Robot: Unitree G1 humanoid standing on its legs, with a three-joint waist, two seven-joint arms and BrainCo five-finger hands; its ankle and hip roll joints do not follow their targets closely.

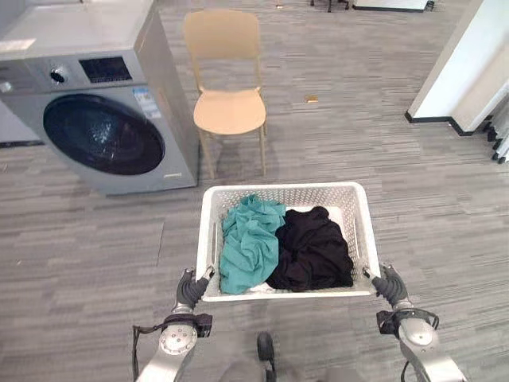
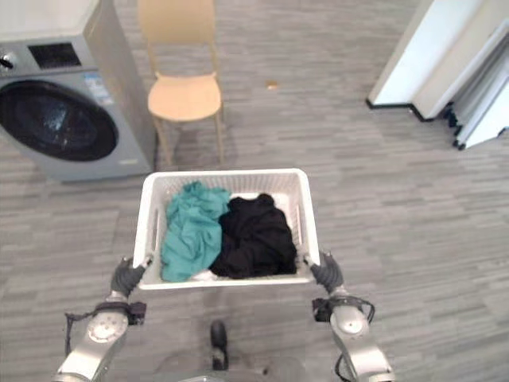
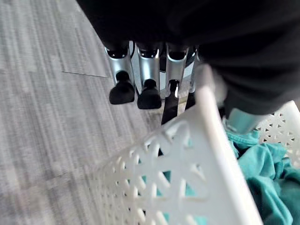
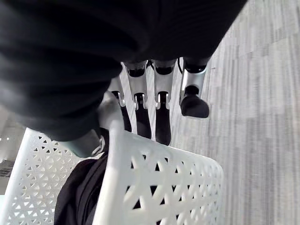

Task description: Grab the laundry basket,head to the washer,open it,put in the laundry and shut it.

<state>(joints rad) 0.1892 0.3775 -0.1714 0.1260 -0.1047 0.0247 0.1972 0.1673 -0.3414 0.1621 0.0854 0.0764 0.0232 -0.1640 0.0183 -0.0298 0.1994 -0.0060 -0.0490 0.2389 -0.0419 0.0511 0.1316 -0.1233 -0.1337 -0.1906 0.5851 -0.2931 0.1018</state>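
1. The washer (image 1: 103, 119) is seen far-left of the basket, door shut; a tan chair (image 1: 229, 95) is parked just right of it.
2. The laundry basket (image 1: 208, 213) is carried out front, long axis left to right, with a teal garment (image 1: 250, 239) on its left side and a black garment (image 1: 312, 248) on its right.
3. The left hand (image 1: 191, 289) is curled round the near-left rim corner, the right hand (image 1: 389, 284) round the near-right corner — both gripping.
4. Next move, probably: a turn left is needed, since the washer lies off on the left hand's side — nearer that arm.
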